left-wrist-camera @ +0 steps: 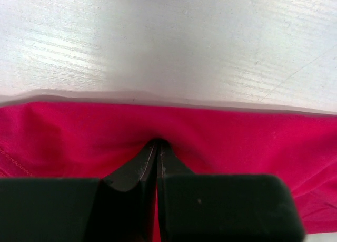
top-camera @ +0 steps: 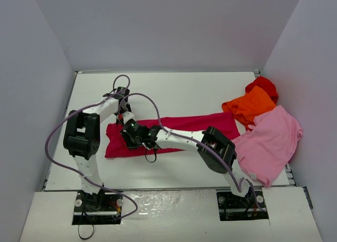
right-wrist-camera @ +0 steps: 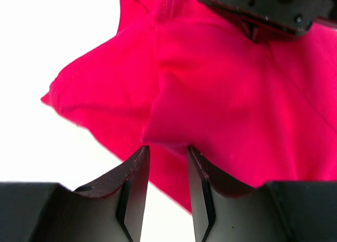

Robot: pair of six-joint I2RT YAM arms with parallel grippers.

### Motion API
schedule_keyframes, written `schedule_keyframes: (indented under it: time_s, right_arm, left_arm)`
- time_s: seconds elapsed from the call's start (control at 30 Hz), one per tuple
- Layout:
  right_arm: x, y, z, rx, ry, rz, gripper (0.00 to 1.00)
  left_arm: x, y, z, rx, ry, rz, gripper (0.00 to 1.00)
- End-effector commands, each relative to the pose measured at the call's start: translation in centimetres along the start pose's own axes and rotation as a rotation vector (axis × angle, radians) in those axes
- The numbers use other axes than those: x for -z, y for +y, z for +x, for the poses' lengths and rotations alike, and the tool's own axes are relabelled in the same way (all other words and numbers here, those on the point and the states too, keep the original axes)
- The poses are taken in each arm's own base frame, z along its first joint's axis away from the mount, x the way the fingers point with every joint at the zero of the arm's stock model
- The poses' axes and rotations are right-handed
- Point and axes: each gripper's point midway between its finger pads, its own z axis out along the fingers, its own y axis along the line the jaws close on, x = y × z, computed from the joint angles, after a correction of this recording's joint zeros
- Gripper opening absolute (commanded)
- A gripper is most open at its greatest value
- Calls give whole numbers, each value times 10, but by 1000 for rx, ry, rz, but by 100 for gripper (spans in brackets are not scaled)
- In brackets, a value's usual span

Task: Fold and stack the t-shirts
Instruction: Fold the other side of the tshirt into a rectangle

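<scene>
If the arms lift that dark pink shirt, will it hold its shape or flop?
Probably flop: the crimson shirt puckers where the left gripper pinches it. Likely light and easily dragged; it bunches into a fold near the right gripper.

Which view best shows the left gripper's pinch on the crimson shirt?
Left wrist: the left gripper is shut on a fold of the crimson shirt. Top external shows it only small, among both arms; right wrist catches just a black housing, likely its.
</scene>
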Motion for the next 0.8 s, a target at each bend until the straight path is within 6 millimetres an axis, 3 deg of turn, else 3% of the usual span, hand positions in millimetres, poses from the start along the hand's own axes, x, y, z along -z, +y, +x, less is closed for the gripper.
schedule_keyframes:
  time_s: [0.0, 0.23, 0.43, 0.77]
  right_arm:
    - [-12, 2, -22, 11, -46, 0, 32]
    - [-32, -8, -8, -7, -4, 10, 31]
    - [-34, -10, 0, -14, 16, 5, 0]
    - [-7, -1, 2, -21, 30, -55, 0]
  left_arm:
    - [-32, 10, 19, -6, 41, -24, 0]
    - [-31, 15, 27, -13, 53, -26, 0]
    - [-34, 14, 26, -18, 58, -27, 0]
    - [-35, 9, 7, -39, 45, -41, 0]
